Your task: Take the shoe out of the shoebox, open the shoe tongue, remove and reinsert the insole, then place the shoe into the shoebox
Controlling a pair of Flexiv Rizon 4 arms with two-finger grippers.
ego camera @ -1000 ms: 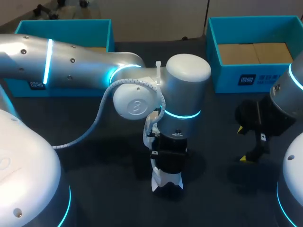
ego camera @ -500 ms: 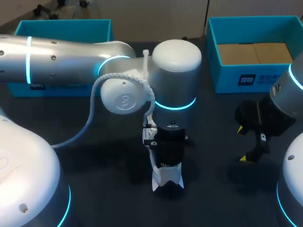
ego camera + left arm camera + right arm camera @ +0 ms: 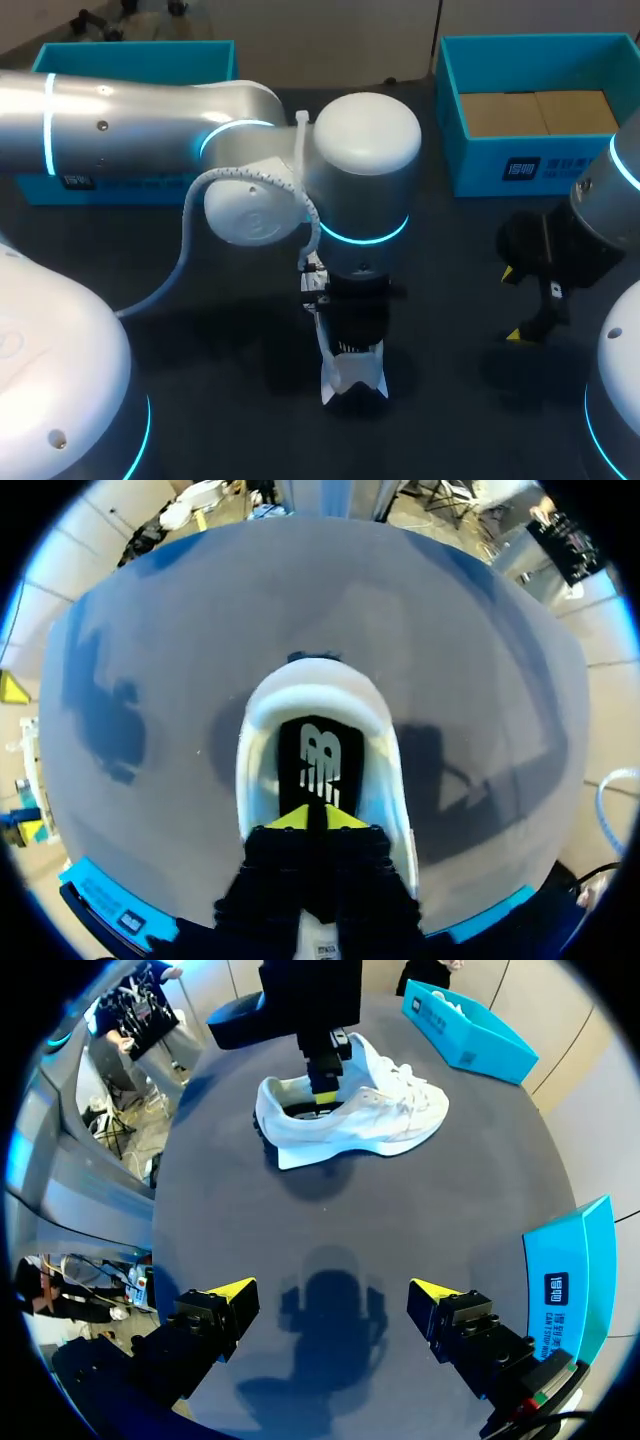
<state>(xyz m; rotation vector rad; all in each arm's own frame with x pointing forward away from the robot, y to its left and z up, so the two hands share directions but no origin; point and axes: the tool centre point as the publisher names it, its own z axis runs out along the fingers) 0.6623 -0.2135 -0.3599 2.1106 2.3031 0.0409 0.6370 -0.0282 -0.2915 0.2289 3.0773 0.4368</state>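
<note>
As the left tool point(image 3: 307, 818), tips pressed together, sits over the insole point(image 3: 318, 760), lifting may drag the unbraced shoe point(image 3: 258, 760); the right tool point(image 3: 332, 1295) hangs wide.

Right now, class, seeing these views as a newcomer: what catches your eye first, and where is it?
The white shoe lies mid-table, with the left arm straight down over it, its jaws together inside the heel opening at the black insole. Two teal shoeboxes sit at the table's far corners, and the right gripper hovers apart from the shoe, jaws wide open.
</note>
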